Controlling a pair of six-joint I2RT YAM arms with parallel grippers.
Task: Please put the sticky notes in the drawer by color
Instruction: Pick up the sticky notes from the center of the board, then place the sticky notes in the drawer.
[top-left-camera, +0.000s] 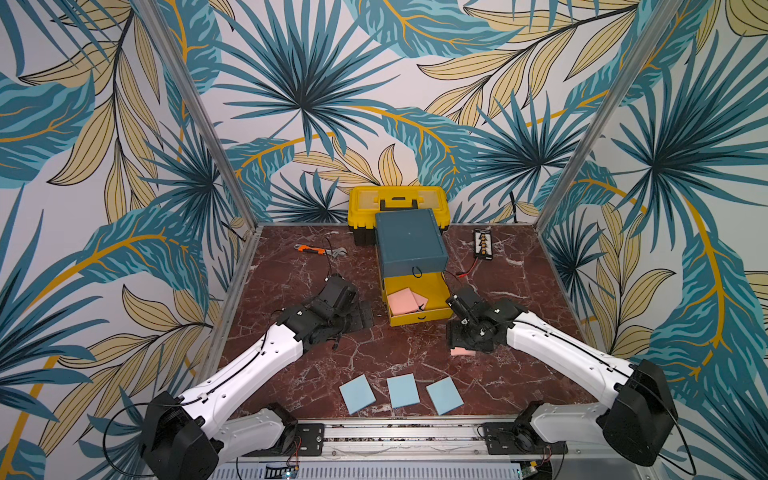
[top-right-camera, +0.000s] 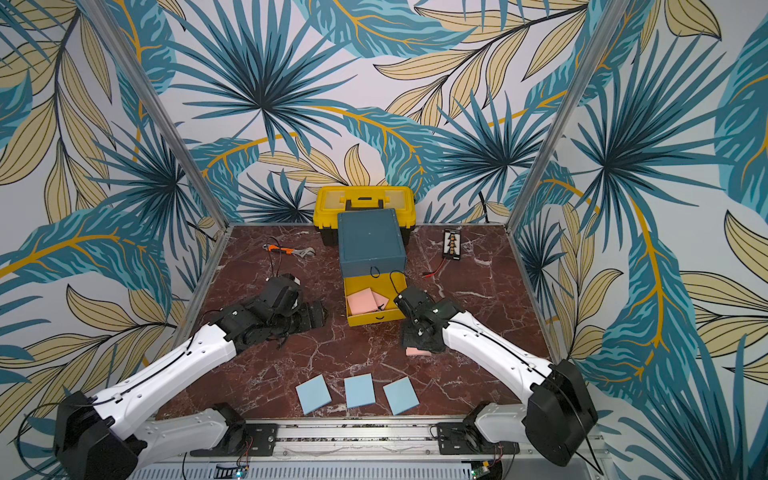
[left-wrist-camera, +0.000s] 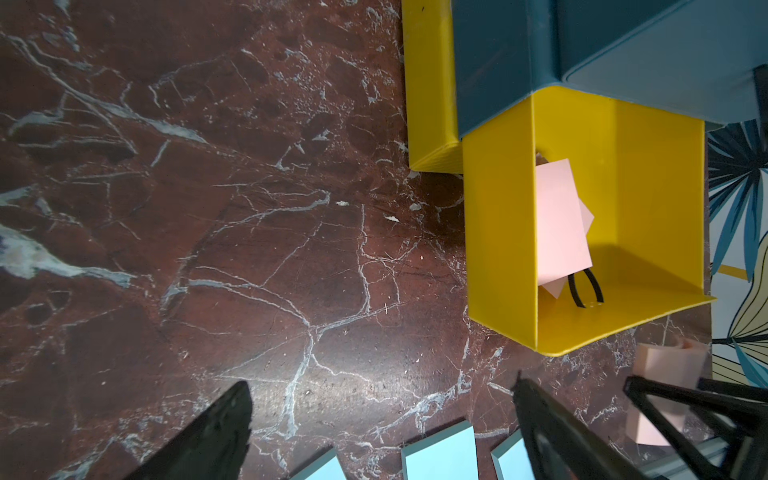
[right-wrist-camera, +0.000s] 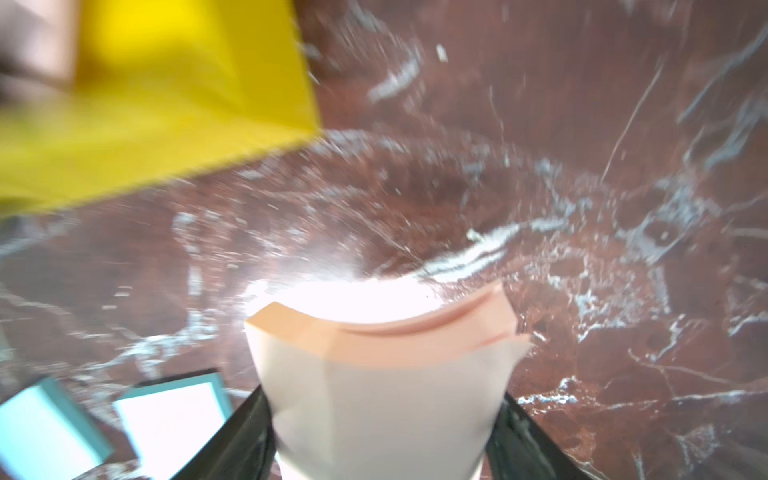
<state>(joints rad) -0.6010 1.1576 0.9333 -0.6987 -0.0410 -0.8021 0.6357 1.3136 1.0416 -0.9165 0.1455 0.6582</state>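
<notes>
The drawer chest (top-left-camera: 409, 239) has a dark teal top, and one yellow drawer (top-left-camera: 419, 319) stands pulled out. Two pink sticky notes (top-left-camera: 402, 301) lie inside it, overlapping, also seen in the left wrist view (left-wrist-camera: 561, 224). My right gripper (top-left-camera: 469, 338) hovers just right of the open drawer's front, shut on a third pink pad (right-wrist-camera: 382, 374), which bends between the jaws. Three light blue pads (top-left-camera: 403, 390) lie in a row near the front edge. My left gripper (left-wrist-camera: 380, 411) is open and holds nothing, low over the table left of the drawer.
A yellow toolbox (top-left-camera: 397, 203) stands behind the chest. An orange-handled wrench (top-left-camera: 320, 250) lies at the back left. A black board (top-left-camera: 483, 244) with red wires lies at the back right. Metal frame posts rise at both back corners.
</notes>
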